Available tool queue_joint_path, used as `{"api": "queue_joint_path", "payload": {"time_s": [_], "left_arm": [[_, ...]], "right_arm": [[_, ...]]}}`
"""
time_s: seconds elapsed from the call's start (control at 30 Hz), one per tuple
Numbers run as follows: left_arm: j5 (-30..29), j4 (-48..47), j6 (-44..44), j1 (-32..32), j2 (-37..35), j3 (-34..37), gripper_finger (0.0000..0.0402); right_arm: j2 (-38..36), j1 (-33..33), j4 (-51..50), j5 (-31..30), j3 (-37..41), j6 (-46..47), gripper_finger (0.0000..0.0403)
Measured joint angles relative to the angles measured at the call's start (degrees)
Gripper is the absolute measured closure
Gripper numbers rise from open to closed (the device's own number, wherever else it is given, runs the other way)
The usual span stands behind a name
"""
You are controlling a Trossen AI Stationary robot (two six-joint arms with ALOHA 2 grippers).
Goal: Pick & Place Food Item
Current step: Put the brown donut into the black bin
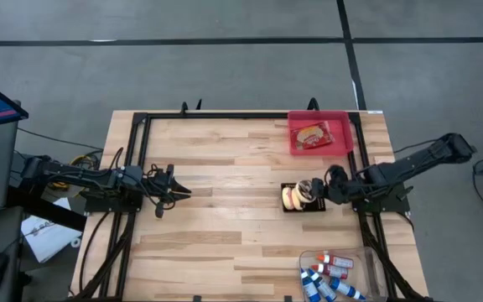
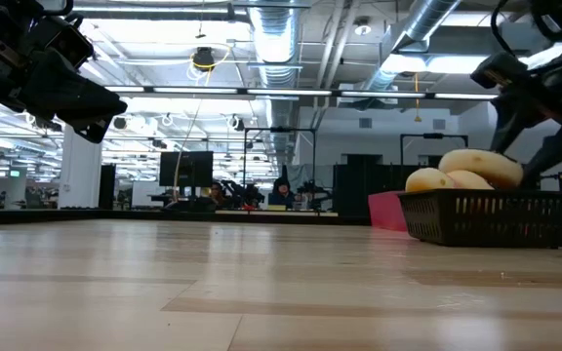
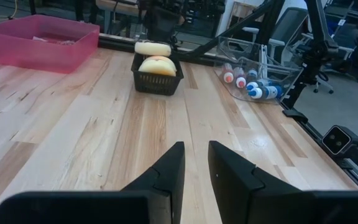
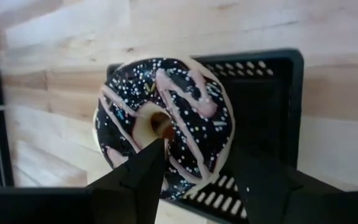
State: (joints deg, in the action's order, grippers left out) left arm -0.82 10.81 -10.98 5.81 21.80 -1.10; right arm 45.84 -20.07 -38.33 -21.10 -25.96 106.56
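Currently I see right gripper [image 4: 194, 171] angled down over the black basket [image 4: 272, 118], fingers straddling the chocolate donut [image 4: 166, 124]; grip unclear. Left gripper [image 3: 194, 168] idles well away from basket, nearly closed, empty.

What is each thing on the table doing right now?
Donut: chocolate-iced, tilted over the basket, between the right gripper's fingers.
Basket: upright, holding pastries.
Red bin: holds a packaged item.
Clear tray: holds bottles lying down.
Right gripper: over the basket, around the donut.
Left gripper: nearly shut, empty, waiting at the left side.
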Motion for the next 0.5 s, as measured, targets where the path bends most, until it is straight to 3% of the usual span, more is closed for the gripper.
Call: {"api": "queue_joint_path", "payload": {"time_s": [0.5], "left_arm": [[0.01,0.0,0.0,-0.01,0.01,0.0,0.0334]], "right_arm": [[0.24,-5.91,-1.67,0.49,0.0,4.13,0.0227]]}}
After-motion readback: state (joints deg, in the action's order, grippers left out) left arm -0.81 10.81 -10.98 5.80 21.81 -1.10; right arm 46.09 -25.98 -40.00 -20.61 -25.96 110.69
